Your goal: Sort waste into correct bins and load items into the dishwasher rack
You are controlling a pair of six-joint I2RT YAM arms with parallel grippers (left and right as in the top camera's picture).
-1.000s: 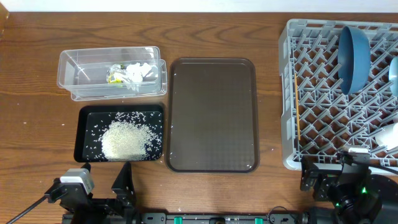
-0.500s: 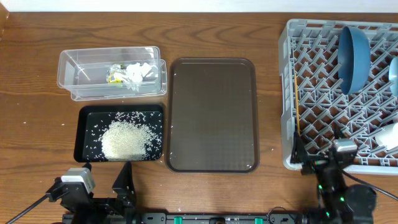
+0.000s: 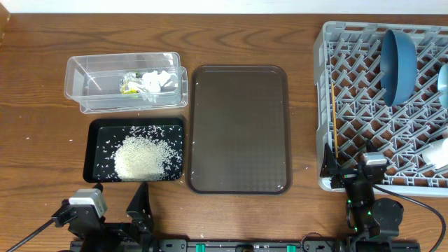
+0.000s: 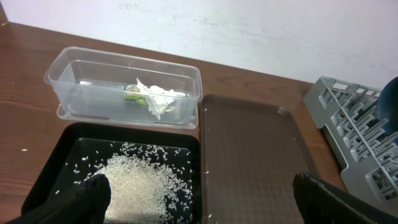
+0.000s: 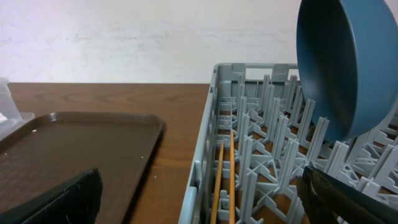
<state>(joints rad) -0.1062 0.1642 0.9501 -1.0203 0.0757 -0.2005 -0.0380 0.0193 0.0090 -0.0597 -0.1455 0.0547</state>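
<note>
While L claw [image 4: 198,202] & R claw [image 5: 199,199] gape empty | wood tbl [image 3: 42,42] | white wall [image 4: 249,31]

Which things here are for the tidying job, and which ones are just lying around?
For the job: clear tub, yellow-green wrapper, white tissue, black tray, rice, grey rack, blue dish, chopsticks.
Just lying about: brown serving tray.
</note>
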